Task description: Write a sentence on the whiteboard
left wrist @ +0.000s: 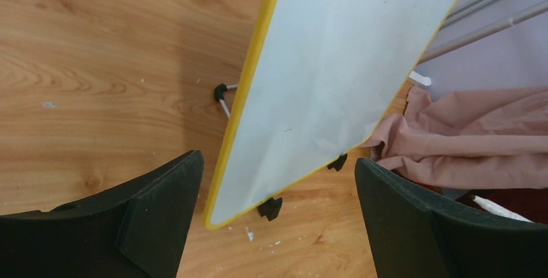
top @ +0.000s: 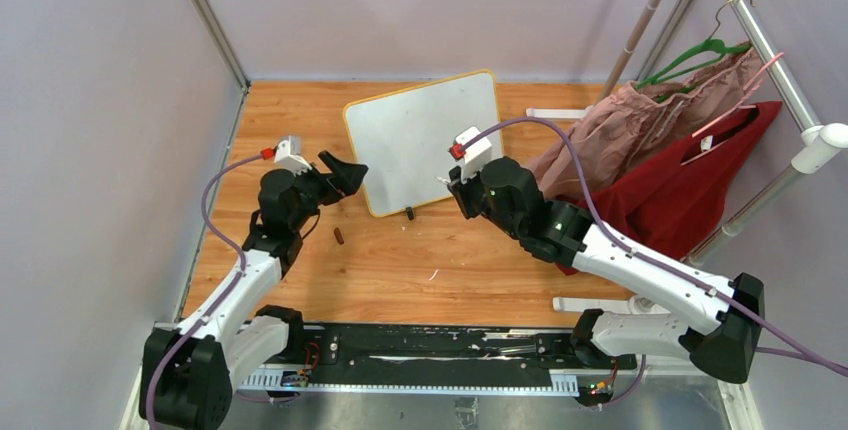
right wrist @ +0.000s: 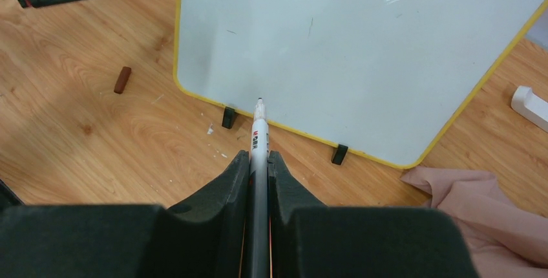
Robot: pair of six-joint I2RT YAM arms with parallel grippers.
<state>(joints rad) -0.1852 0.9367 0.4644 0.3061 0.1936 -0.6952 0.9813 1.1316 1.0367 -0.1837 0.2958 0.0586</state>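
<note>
The whiteboard (top: 425, 140) stands tilted on its black feet (right wrist: 228, 117) on the wooden table; its yellow-framed face (right wrist: 362, 45) is bare apart from faint marks, and no sentence is in view. My right gripper (right wrist: 258, 155) is shut on a grey-and-white marker (right wrist: 260, 129), whose dark tip points at the board's lower edge, just short of it. In the top view this gripper (top: 458, 188) sits at the board's right lower side. My left gripper (top: 345, 175) is open beside the board's left edge, and the board's corner (left wrist: 220, 216) shows between its fingers (left wrist: 168, 187) without touching them.
A small brown cap (top: 340, 236) lies on the table left of the board's front. A clothes rack at the right holds a pink garment (top: 650, 120), a red garment (top: 690, 190) and a green hanger (top: 700, 50). A white rack foot (right wrist: 533, 103) lies to the right of the board.
</note>
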